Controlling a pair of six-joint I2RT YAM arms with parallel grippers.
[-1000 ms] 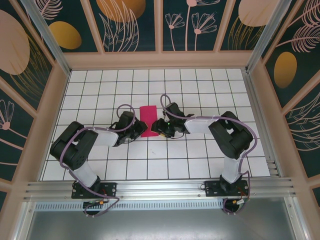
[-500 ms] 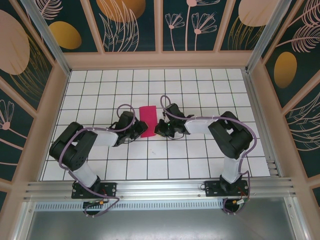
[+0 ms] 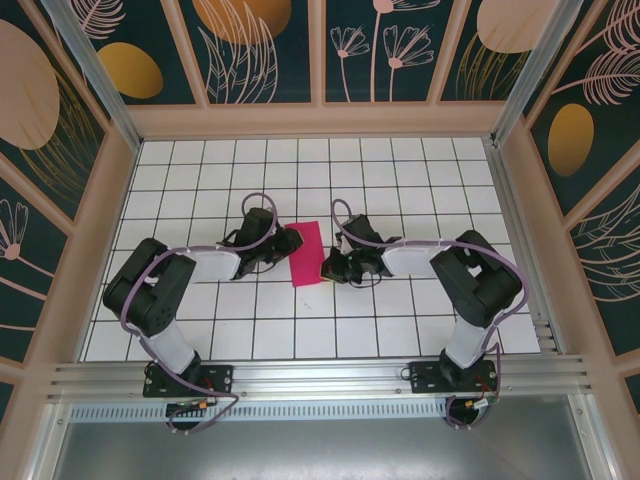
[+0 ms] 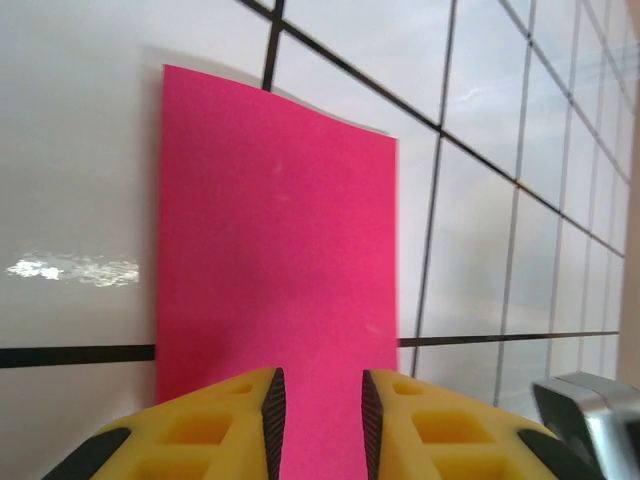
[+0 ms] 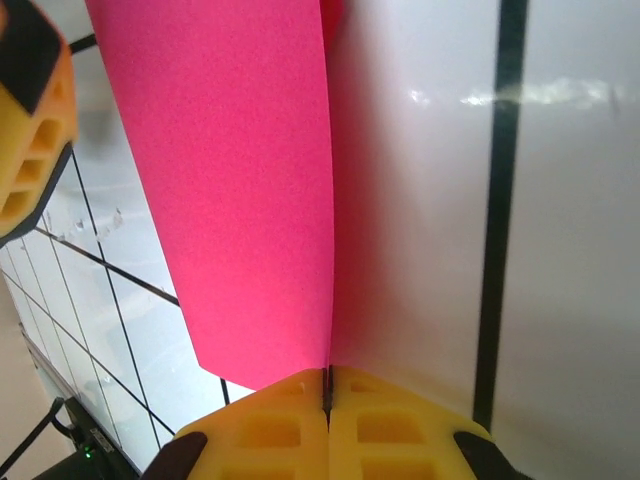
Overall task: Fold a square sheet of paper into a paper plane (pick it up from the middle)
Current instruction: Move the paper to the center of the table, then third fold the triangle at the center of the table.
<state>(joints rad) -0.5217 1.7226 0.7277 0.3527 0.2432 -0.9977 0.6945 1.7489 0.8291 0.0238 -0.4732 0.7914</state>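
The paper (image 3: 307, 253) lay at the middle of the table (image 3: 400, 330). The left wrist view showed the left hand (image 4: 320, 400) slightly parted over one edge; the right wrist view showed the right hand (image 5: 327, 383) pinched shut on another.

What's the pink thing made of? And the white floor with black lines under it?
The pink sheet looks like thin matte paper: flat colour, no shine, a slightly wavy far edge. The white tabletop looks hard and glossy, maybe laminate or tile: bright light streaks reflect off it.
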